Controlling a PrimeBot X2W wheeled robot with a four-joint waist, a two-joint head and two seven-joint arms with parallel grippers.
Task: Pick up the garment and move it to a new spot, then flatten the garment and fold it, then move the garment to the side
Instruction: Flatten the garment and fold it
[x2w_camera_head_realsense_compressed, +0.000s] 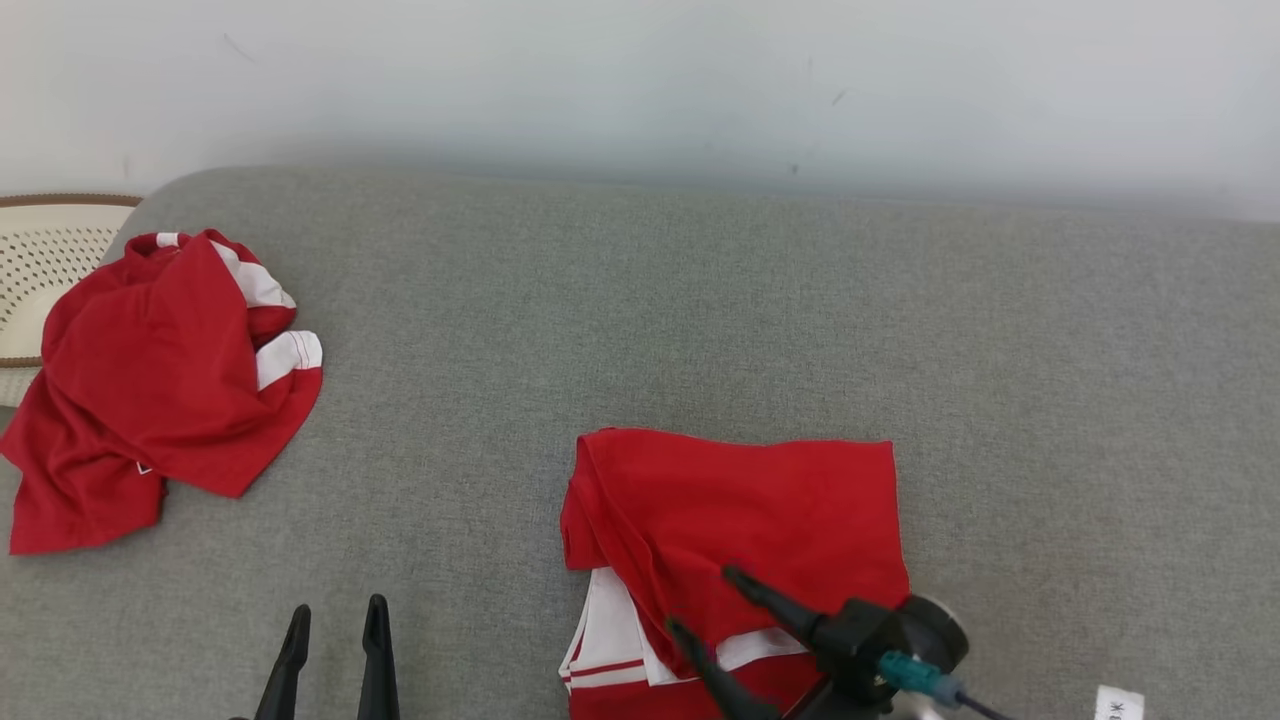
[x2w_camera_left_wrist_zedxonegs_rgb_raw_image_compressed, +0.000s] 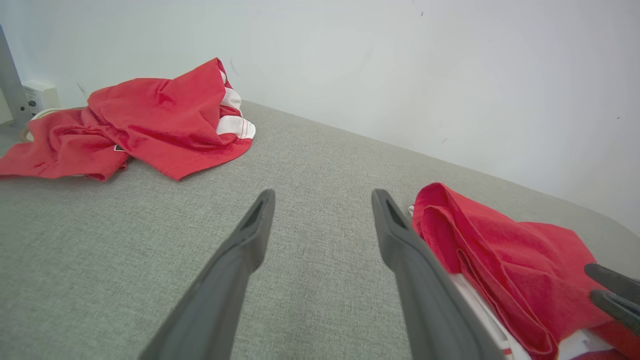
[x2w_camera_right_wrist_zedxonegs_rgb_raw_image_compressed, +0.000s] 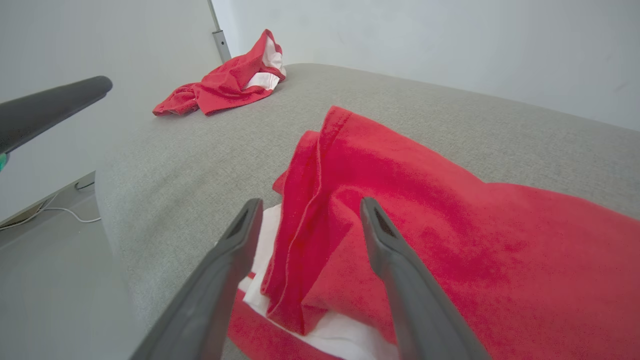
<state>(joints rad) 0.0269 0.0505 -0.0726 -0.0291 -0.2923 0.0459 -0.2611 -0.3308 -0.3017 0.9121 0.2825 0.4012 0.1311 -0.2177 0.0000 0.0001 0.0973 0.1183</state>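
Note:
A red garment with white stripes lies folded on the grey cushion, near its front edge. My right gripper hangs open just over the garment's front left part, one finger to each side of a raised red fold, gripping nothing. The left wrist view has this garment at the right, with the right gripper's fingertips by it. My left gripper stands open over bare cushion to the garment's left, its fingers empty.
A second red and white garment lies crumpled at the cushion's far left, partly over the edge. Behind it stands a pale perforated basket. A white wall runs along the back. A cable lies on the floor.

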